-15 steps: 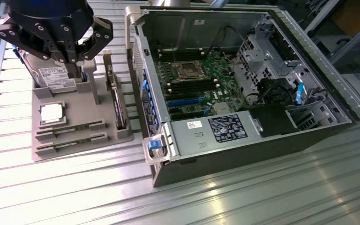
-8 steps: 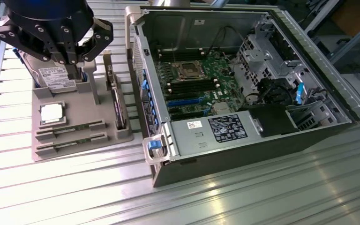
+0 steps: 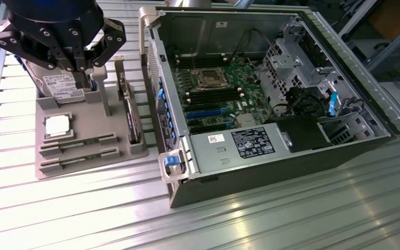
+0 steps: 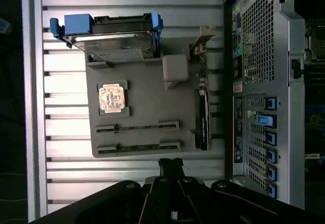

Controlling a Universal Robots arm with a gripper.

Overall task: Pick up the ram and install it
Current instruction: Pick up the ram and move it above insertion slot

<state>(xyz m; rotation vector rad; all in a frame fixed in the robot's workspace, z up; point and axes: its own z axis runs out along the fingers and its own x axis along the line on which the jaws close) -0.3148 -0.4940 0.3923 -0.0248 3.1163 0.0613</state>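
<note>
My tool (image 3: 82, 78) hangs pressed together over the grey tray (image 3: 92, 117), beside the hard drive (image 3: 62, 86). Past the processor (image 3: 59, 126), the ram (image 3: 78, 144) sits slotted: slim green sticks.

holder (image 3: 92, 122): exterior view's left of case (image 3: 283, 174) | ram (image 3: 78, 144) in holder slots (two sticks), near processor (image 3: 58, 126)

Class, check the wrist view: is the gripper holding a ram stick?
No, the ram sticks sit in the grey holder, clear of the shut gripper.
</note>
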